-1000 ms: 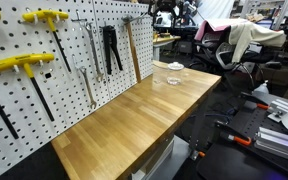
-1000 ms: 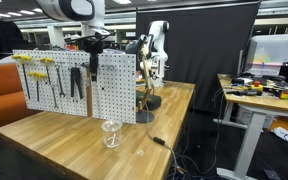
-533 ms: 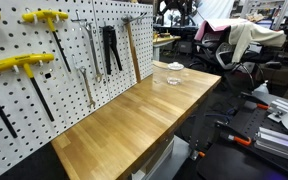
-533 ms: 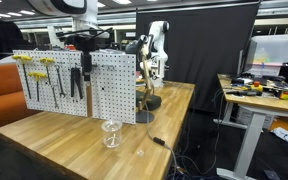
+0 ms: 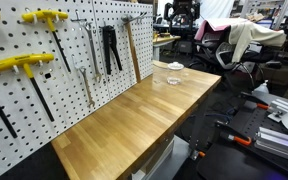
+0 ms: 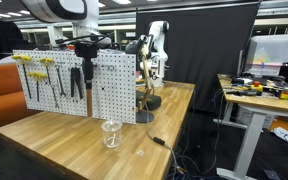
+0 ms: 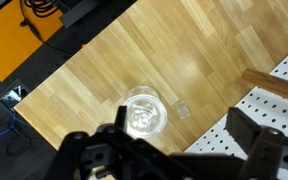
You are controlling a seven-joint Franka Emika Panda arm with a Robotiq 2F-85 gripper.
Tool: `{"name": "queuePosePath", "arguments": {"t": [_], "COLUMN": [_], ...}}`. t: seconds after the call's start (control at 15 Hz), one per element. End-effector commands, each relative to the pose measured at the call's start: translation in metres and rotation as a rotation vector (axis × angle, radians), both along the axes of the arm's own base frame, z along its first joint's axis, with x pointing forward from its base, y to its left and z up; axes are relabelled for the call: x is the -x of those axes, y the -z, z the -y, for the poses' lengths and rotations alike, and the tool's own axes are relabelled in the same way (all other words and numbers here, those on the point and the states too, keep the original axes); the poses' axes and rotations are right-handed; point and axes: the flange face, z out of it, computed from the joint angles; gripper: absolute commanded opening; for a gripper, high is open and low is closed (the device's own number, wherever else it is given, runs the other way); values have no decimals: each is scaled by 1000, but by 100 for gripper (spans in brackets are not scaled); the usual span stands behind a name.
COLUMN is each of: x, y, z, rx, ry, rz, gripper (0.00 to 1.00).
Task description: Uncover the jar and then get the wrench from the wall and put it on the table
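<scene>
The clear jar (image 5: 171, 79) stands covered on the wooden table (image 5: 124, 125), near its far end. A small clear piece (image 5: 175, 66) lies on the wood beside it. The jar also shows in an exterior view (image 6: 110, 133) and in the wrist view (image 7: 144, 112), with the lid (image 7: 184, 110) on it. The silver wrench (image 5: 95, 55) hangs on the white pegboard wall (image 5: 44, 95), between a shorter silver tool and the black-handled pliers (image 5: 111, 50). My gripper (image 6: 86, 52) is open and empty, near the pegboard's top edge; in the wrist view (image 7: 174, 150) it is above the jar.
A wooden-handled hammer (image 5: 132, 50) and yellow T-handle tools (image 5: 19, 65) hang on the pegboard too. A second robot arm on a stand (image 6: 149, 70) sits at the table's back. Chairs and cluttered benches (image 5: 244, 45) surround the table.
My arm has shifted a little sideways above the top of the pegboard. The jar, lid and wrench have not moved.
</scene>
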Motion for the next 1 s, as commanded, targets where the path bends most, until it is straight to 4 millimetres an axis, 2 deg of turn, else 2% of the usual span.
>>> {"name": "queuePosePath", "arguments": {"t": [0.0,0.2,0.47,0.93], "x": [-28,-46,-58,-52], "y": [29,56,70,83], "z": [13,22,31,45], "rx": [2,8,-2,-16], "ry": [66,122,188,295], "rz": [9,0,-22,-51], "gripper": [100,100,100,100]}}
